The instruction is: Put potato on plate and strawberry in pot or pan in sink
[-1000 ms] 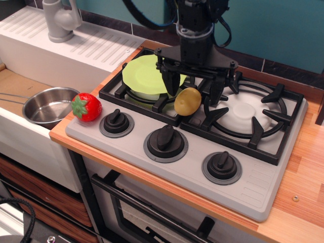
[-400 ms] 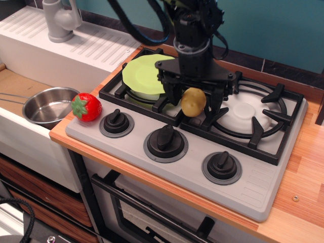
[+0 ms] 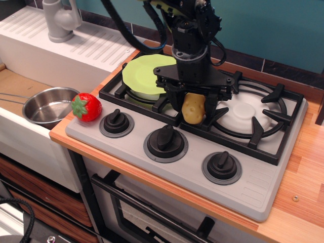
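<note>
The yellowish-tan potato stands upright between my black gripper's fingers, at the front of the stove between the two burner grates. The jaws are closed against its sides. The lime-green plate lies on the left burner grate, just left of and behind the gripper. The red strawberry sits on the stove's front left corner. The shiny steel pan rests in the sink, just left of the strawberry.
The ridged white drainboard and grey tap are at the back left. Three black knobs line the stove front. The right burner grate is bare. Wooden counter runs along the right.
The gripper shifted slightly left and lower around the potato. The potato went from leaning at the grate's front to standing upright between the fingers.
</note>
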`<state>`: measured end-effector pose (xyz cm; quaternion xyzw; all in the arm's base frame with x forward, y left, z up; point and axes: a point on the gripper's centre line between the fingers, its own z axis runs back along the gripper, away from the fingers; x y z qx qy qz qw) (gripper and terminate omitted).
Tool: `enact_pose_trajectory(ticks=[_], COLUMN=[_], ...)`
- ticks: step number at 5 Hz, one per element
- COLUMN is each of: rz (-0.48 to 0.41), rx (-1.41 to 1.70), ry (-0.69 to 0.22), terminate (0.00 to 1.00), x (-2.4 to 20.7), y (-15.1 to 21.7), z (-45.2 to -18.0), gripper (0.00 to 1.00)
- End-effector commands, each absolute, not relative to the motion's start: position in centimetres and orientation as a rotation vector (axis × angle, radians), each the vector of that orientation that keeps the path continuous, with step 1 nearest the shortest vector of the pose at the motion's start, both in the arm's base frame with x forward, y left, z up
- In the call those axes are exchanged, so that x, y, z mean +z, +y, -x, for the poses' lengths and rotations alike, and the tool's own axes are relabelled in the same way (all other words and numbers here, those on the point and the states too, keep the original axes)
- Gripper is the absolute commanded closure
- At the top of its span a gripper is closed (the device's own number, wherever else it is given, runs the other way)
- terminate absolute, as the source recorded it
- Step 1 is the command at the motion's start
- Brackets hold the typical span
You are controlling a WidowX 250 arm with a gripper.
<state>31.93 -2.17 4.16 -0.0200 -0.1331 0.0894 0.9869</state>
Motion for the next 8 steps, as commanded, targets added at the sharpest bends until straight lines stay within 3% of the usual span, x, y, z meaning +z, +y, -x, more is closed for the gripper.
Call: enact_pose_trajectory(ticks=[1,2,4,6,8], rz=[0.08,0.07,0.022,0.014,0.012], rx=[0.175,0.17,0.166,0.127,0.074], ry=[-0.293,-0.275,-0.209,-0.233,-0.26], terminate=[0.0,0.0,0.0,0.0,0.0], x=[5.7,6.9,11.5,11.6,10.9], y=[-2.1,-2.0,-1.3,0.3,3.2], z=[-32.6,-32.5,-31.9,-32.7,-35.7], gripper=[1.0,1.0,1.0,1.0,1.0])
